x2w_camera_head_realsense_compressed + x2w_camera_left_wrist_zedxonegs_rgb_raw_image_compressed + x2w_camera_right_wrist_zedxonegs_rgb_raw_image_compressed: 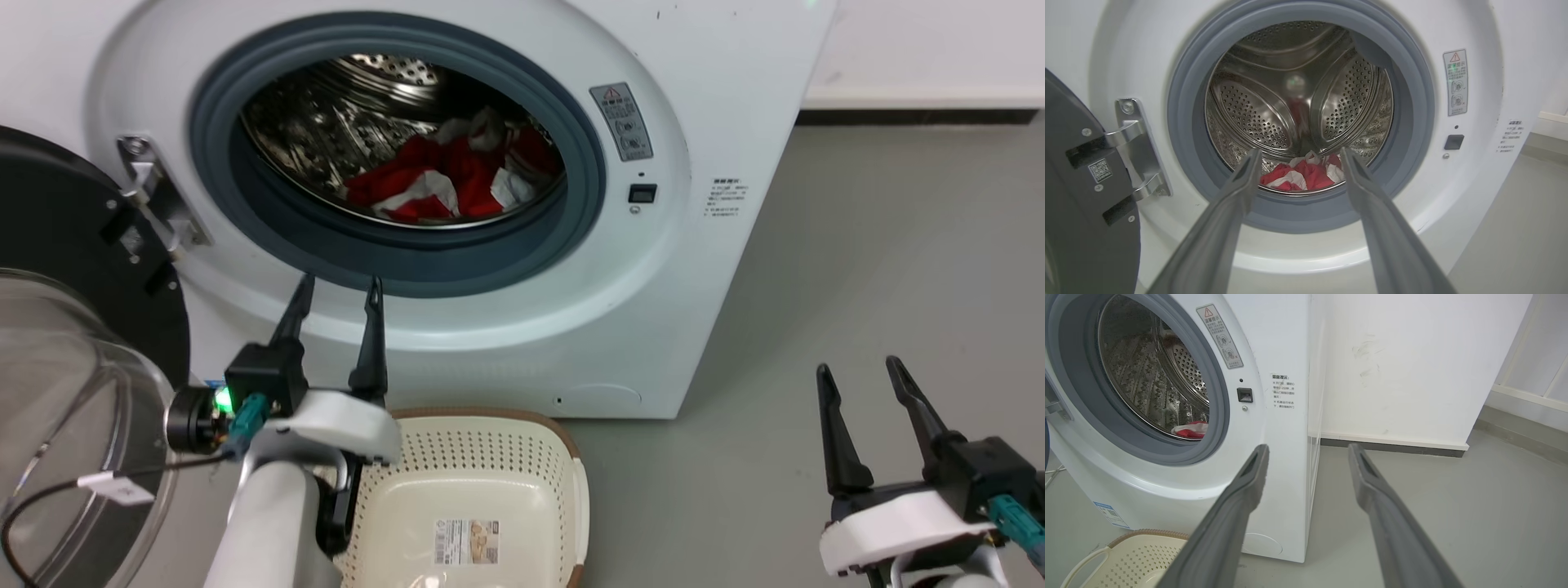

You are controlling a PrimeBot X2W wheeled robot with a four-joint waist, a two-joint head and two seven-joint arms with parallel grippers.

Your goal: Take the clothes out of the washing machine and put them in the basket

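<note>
Inside the drum of the washer, you see the clothes heaped red at the bottom. Your left gripper hovers before the grey ring, jaws spread and empty. Your right gripper hangs over the floor, likewise spread. The basket stands before the washer.

Your left gripper is held up in front of the washing machine. Its two long dark fingers are spread apart, with the tips just below the machine's round opening and pointing into it. Your pale left forearm rises toward the machine from below. Your right gripper hangs well off the machine's right side, fingers parted and aimed past its front corner.
</note>
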